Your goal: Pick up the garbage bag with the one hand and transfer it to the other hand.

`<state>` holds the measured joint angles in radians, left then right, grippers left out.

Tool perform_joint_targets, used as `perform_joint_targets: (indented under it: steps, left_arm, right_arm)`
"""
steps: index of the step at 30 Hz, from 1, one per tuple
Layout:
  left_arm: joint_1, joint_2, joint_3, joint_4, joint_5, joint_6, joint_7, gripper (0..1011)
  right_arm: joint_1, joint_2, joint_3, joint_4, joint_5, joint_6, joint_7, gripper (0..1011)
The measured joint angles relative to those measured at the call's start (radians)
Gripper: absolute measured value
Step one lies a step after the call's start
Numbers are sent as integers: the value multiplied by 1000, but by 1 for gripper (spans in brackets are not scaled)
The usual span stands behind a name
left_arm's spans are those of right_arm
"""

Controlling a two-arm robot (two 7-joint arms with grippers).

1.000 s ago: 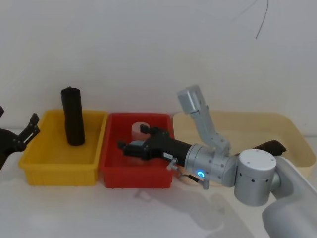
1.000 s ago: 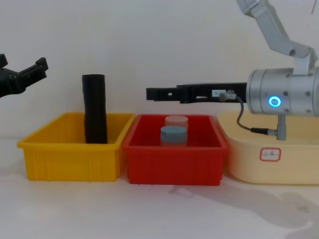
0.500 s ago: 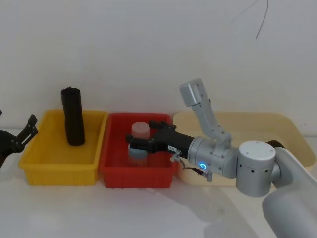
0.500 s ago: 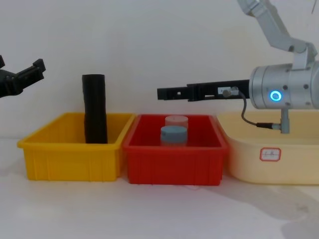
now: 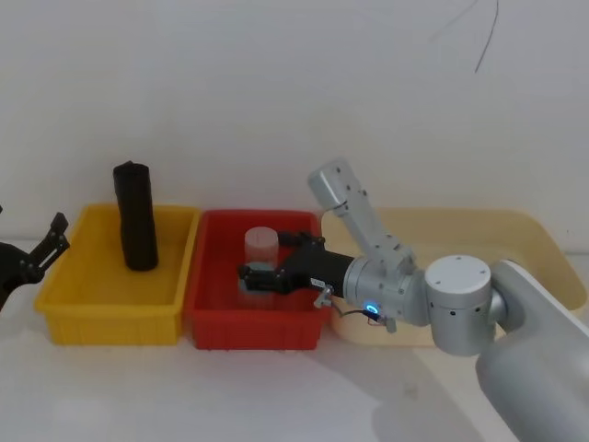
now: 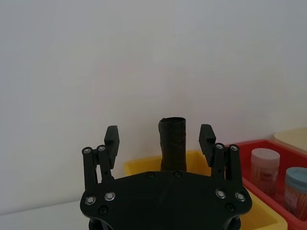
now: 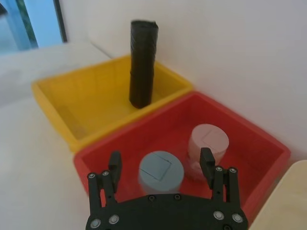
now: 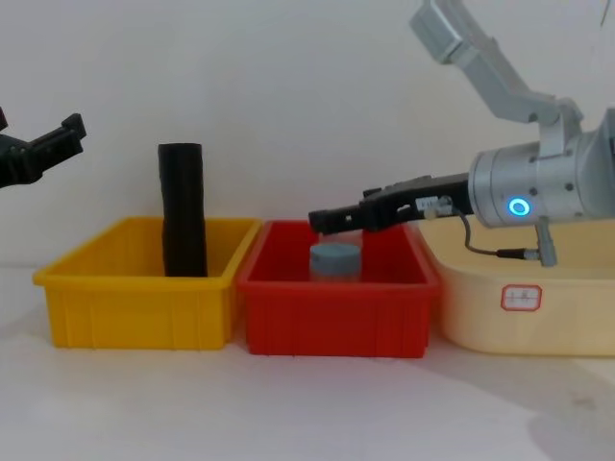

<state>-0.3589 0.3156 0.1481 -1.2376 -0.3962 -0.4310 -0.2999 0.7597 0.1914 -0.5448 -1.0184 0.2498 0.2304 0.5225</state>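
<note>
Left gripper [image 8: 38,149] cut off at frame edge

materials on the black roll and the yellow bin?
Garbage bag: looks like rolled thin plastic film; black, faintly glossy, with wrinkled bands around it in the right wrist view.
Yellow bin: likely moulded rigid plastic; smooth uniform walls, rolled rim.

The scene is bright and evenly lit — soft, diffuse light with no hard glare on the pale wall [image 5: 230,83]. Below the red bin [image 5: 253,327] a faint grey shadow spreads across the white table [image 5: 276,396], soft-edged and weak. The black roll [image 8: 183,223] left of the red bin reads as a near-featureless dark mass, with slight sheen along its side. A small blue ring [image 8: 519,206] glows right of the red bin. In the right wrist view a cool blue patch [image 7: 41,21] sits beyond the yellow bin [image 7: 62,96] — slightly blurred.
</note>
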Motion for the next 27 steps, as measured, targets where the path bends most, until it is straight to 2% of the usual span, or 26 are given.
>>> perform_joint_targets:
  steps: [11, 27]
  left_arm:
    - [1, 0, 0, 0, 0, 0, 0, 1001]
    - [1, 0, 0, 0, 0, 0, 0, 1001]
  right_arm:
    - [71, -26, -49, 133, -67, -48, 3, 999]
    - [139, -65, -74, 276, -107, -73, 37, 1000]
